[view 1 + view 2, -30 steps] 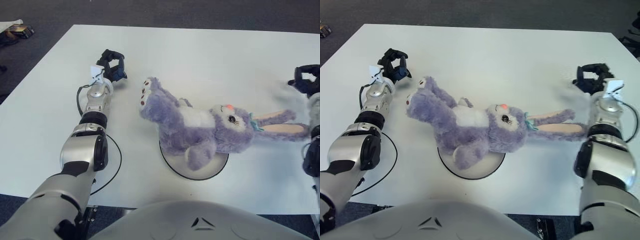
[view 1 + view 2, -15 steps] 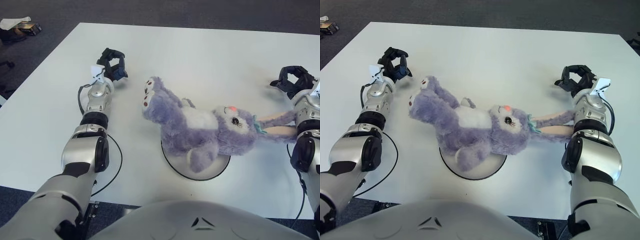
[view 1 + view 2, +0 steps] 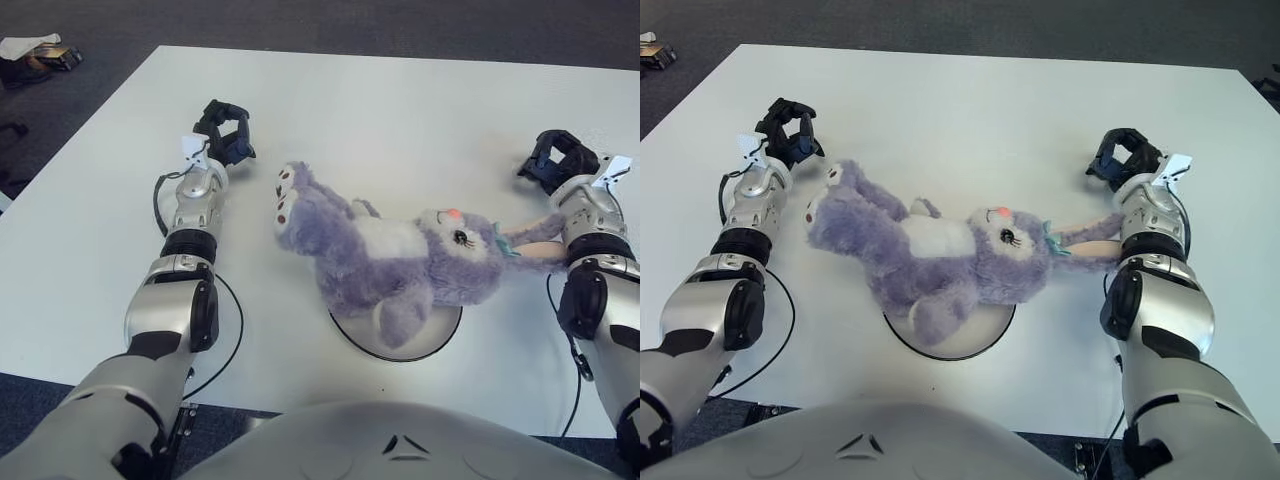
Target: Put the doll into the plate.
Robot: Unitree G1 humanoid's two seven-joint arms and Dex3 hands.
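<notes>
The doll (image 3: 400,255), a purple plush rabbit with a white belly, lies on its back across the table. Its lower body and one arm cover the white, dark-rimmed plate (image 3: 440,328). Its feet point to the upper left and its head lies to the right. The long ears (image 3: 1085,240) stretch right and end at my right wrist. My right hand (image 3: 555,160) shows just beyond the ears with relaxed fingers that hold nothing. My left hand (image 3: 225,130) shows at the upper left, a little apart from the doll's feet, fingers loosely bent and empty.
The white table (image 3: 400,110) ends at its front edge just below the plate. A black cable loop (image 3: 235,330) lies by my left forearm and another cable (image 3: 572,350) by my right arm. Dark floor surrounds the table, with small items (image 3: 35,55) at the far upper left.
My right hand has moved inward from the far right to the tips of the doll's ears. The doll has shifted slightly left. My left hand has stayed put.
</notes>
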